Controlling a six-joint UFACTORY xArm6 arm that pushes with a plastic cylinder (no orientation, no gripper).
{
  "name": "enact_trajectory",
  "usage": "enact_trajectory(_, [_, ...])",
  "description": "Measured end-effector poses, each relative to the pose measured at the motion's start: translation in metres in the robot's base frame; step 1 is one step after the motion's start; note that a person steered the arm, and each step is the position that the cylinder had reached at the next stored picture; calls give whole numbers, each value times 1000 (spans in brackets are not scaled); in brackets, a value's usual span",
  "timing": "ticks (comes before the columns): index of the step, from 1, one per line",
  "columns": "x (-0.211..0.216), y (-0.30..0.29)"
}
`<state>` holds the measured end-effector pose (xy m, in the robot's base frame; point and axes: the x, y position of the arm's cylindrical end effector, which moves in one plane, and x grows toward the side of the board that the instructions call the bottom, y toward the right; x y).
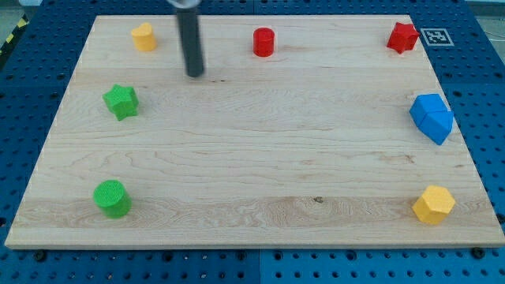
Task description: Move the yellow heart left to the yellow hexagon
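Observation:
The yellow heart (143,36) sits near the view's top left corner of the wooden board (252,173). The yellow hexagon (433,204) sits far away, near the view's bottom right corner. My tip (194,75) rests on the board to the right of the heart and a little below it, with a clear gap between them. The dark rod rises from the tip to the view's top edge.
A red cylinder (263,42) stands at the top middle and a red star (402,37) at the top right. A blue block cluster (432,118) lies at the right edge. A green star (121,101) and a green cylinder (112,198) are on the left.

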<state>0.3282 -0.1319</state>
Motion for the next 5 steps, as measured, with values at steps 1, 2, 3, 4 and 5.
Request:
enact_trajectory(1, [-27, -98])
enact_trajectory(2, [-82, -162])
enact_trajectory(3, [-125, -139])
enact_trajectory(4, [-115, -78])
enact_trajectory(5, [-63, -16])
